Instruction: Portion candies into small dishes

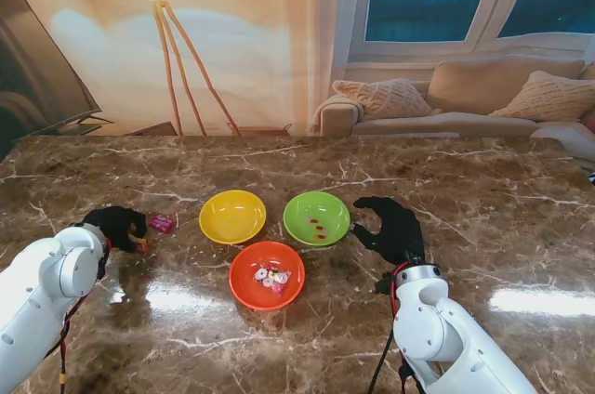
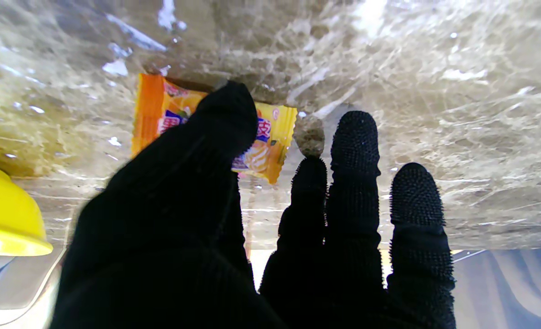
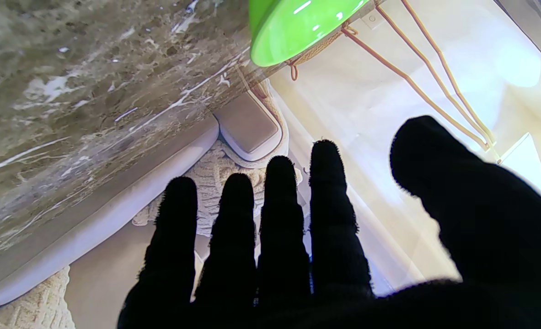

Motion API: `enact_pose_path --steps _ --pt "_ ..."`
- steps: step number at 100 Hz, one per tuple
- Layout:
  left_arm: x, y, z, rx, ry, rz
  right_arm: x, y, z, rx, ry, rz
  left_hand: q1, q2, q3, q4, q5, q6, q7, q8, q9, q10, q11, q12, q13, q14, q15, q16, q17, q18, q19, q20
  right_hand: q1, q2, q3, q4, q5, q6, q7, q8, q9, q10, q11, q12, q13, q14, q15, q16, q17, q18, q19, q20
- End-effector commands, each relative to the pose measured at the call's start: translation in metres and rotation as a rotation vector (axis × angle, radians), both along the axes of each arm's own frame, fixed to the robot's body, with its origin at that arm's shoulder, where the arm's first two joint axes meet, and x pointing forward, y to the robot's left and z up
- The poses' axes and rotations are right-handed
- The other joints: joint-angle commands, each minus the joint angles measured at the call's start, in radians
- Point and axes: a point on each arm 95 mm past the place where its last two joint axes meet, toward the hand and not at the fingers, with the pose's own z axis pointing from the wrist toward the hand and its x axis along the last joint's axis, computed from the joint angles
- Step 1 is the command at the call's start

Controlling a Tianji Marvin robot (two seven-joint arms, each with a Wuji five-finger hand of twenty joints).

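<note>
- Brown marble table (image 1: 483,190) carries three small dishes grouped near its middle.
- Yellow dish (image 1: 232,216) sits on the left of the group, and nothing can be made out inside it.
- Green dish (image 1: 316,217) sits just right of the yellow one, with a few small red candies in its bottom.
- Orange dish (image 1: 267,274) sits nearer the robot, between the other two, and holds several wrapped candies (image 1: 272,277).
- Left hand (image 1: 116,225), in a black glove, is down at the table well left of the dishes, fingers curled over an orange-and-yellow wrapped candy (image 2: 265,151).
- Its thumb (image 2: 220,123) lies across that wrapper while the other fingers (image 2: 355,151) stand beside it; I cannot tell whether the candy is actually gripped or only touched.
- Pink wrapped candy (image 1: 163,223) lies on the marble just right of that hand, between it and the yellow dish.
- Right hand (image 1: 390,227) hovers just right of the green dish, fingers spread and holding nothing.
</note>
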Motion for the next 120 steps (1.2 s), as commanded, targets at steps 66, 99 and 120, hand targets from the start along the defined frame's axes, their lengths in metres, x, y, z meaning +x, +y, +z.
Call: enact_pose_path --steps 66,99,120 --pt "-0.042 0.016 -0.044 -0.101 0.11 0.044 -0.002 0.001 -0.005 0.003 0.026 0.008 -0.029 0.084 0.139 0.052 0.001 0.0 -0.065 0.095 0.326 -0.103 0.245 0.258 -0.061 0.053 0.011 -0.008 -0.088 0.007 -0.102 -0.002 -0.033 0.009 0.007 0.024 0.008 -0.03 0.007 -0.005 0.021 -0.006 0.004 0.01 0.009 -0.002 0.001 0.012 -0.004 -0.008 -0.003 0.012" --pt "-0.047 0.019 -0.034 -0.162 0.057 0.099 -0.002 0.002 -0.005 0.005 0.026 0.01 -0.018 0.078 0.137 0.042 0.017 0.011 -0.077 0.095 0.337 -0.088 0.262 0.265 -0.055 0.057 0.012 -0.015 -0.086 0.005 -0.106 -0.006 -0.037 0.013 0.004 0.024 0.008 -0.03 0.006 -0.005 0.02 -0.006 0.003 0.01 0.008 -0.002 0.0 0.012 -0.005 -0.007 -0.004 0.012" --pt "-0.049 0.022 -0.02 -0.18 0.007 0.117 -0.002 0.002 -0.005 0.006 0.025 0.008 -0.013 0.076 0.131 0.04 0.026 0.012 -0.081 0.09 0.343 -0.084 0.268 0.266 -0.05 0.059 0.015 -0.017 -0.084 0.005 -0.105 -0.007 -0.041 0.018 0.0 0.023 0.007 -0.03 0.006 -0.006 0.02 -0.007 0.003 0.01 0.007 -0.003 -0.001 0.012 -0.005 -0.007 -0.004 0.012"
